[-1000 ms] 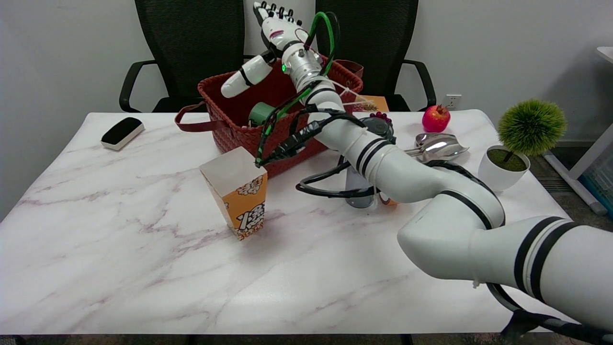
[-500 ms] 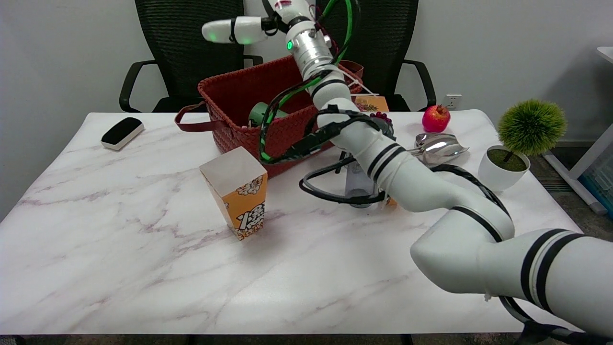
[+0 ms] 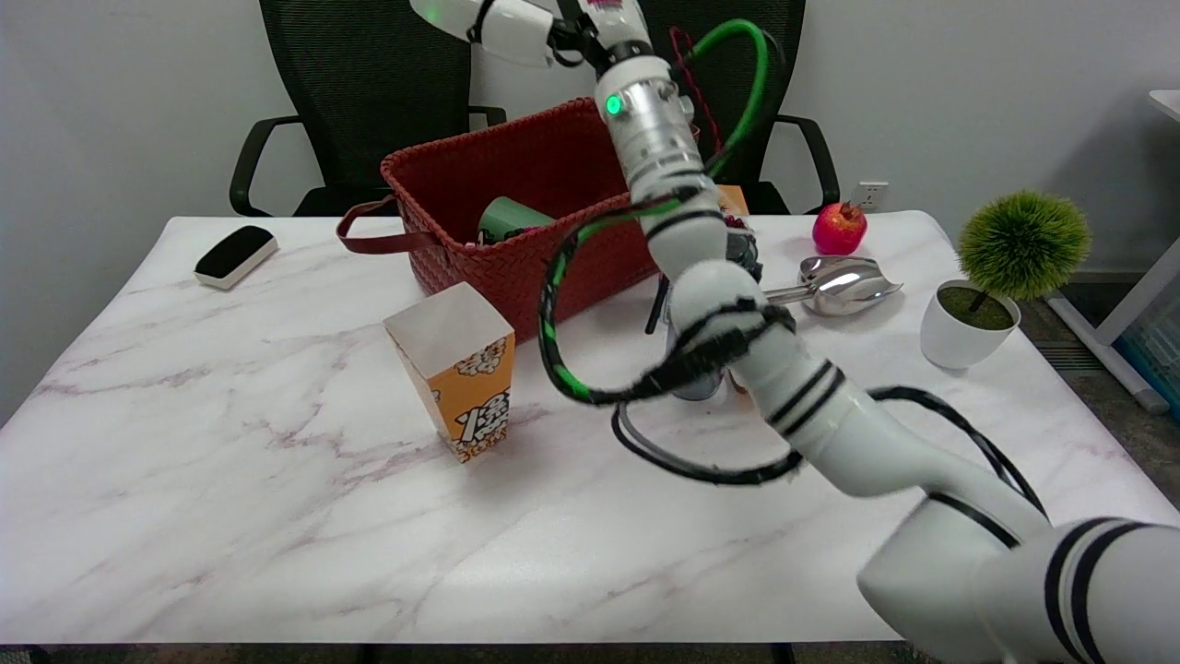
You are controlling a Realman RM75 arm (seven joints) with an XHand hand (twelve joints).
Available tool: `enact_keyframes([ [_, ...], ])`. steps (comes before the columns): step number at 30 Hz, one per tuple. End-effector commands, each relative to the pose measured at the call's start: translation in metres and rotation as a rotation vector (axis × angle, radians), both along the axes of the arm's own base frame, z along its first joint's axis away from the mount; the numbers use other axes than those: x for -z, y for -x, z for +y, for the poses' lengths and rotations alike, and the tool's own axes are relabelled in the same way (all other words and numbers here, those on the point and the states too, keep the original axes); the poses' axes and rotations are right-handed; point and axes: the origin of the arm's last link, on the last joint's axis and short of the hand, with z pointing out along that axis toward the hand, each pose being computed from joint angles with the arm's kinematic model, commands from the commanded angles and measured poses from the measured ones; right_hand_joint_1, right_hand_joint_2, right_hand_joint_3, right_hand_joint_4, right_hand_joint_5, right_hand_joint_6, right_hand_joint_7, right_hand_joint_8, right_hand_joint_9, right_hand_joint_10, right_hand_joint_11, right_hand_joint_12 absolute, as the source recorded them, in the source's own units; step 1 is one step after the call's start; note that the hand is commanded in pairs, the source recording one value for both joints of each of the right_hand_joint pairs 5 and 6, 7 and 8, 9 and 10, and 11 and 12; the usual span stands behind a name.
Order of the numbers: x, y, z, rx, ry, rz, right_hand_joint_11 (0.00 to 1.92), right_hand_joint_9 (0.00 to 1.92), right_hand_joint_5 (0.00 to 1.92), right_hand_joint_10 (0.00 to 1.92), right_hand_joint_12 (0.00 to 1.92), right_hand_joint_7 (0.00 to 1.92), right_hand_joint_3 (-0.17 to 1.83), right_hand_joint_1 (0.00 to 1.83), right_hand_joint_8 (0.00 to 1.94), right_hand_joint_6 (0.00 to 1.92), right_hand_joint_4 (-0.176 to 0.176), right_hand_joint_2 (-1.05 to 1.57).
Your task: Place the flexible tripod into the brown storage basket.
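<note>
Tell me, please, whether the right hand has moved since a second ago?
Yes. The right hand has risen from just above the brown basket toward the picture's top edge, now partly cut off against the chair.

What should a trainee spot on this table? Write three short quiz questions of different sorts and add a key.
1. True or false: the popcorn box stands on the table, outside the brown storage basket.
2. Which thing lies nearest the table's far left corner? A) a laptop B) the black-topped block C) a kettle
3. Fill in: the green thing lies inside the ____.

Key: 1 true; 2 B; 3 basket.
</note>
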Motion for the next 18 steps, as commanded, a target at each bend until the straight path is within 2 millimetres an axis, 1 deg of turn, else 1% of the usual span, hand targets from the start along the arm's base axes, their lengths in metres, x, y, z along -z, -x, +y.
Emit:
enact_keyframes([
  [1, -0.013, 0.05, 0.14, -0.077, 0.039, -0.132, 0.0, 0.0, 0.0, 0.0, 0.0, 0.0, -0.17, 0.47, 0.0, 0.0, 0.0, 0.65],
  [6, -0.006, 0.072, 0.169, -0.09, 0.055, -0.121, 0.0, 0.0, 0.0, 0.0, 0.0, 0.0, -0.17, 0.44, 0.0, 0.0, 0.0, 0.67],
  [10, -0.004, 0.08, 0.195, -0.171, 0.104, -0.087, 0.0, 0.0, 0.0, 0.0, 0.0, 0.0, -0.17, 0.42, 0.0, 0.0, 0.0, 0.71],
  [12, -0.003, 0.088, 0.208, -0.207, 0.14, -0.09, 0.0, 0.0, 0.0, 0.0, 0.0, 0.0, -0.17, 0.41, 0.0, 0.0, 0.0, 0.73],
  [15, -0.001, 0.102, 0.219, -0.227, 0.173, -0.111, 0.0, 0.0, 0.0, 0.0, 0.0, 0.0, -0.17, 0.4, 0.0, 0.0, 0.0, 0.77],
  [18, -0.001, 0.108, 0.23, -0.274, 0.205, -0.121, 0.0, 0.0, 0.0, 0.0, 0.0, 0.0, -0.17, 0.4, 0.0, 0.0, 0.0, 0.78],
])
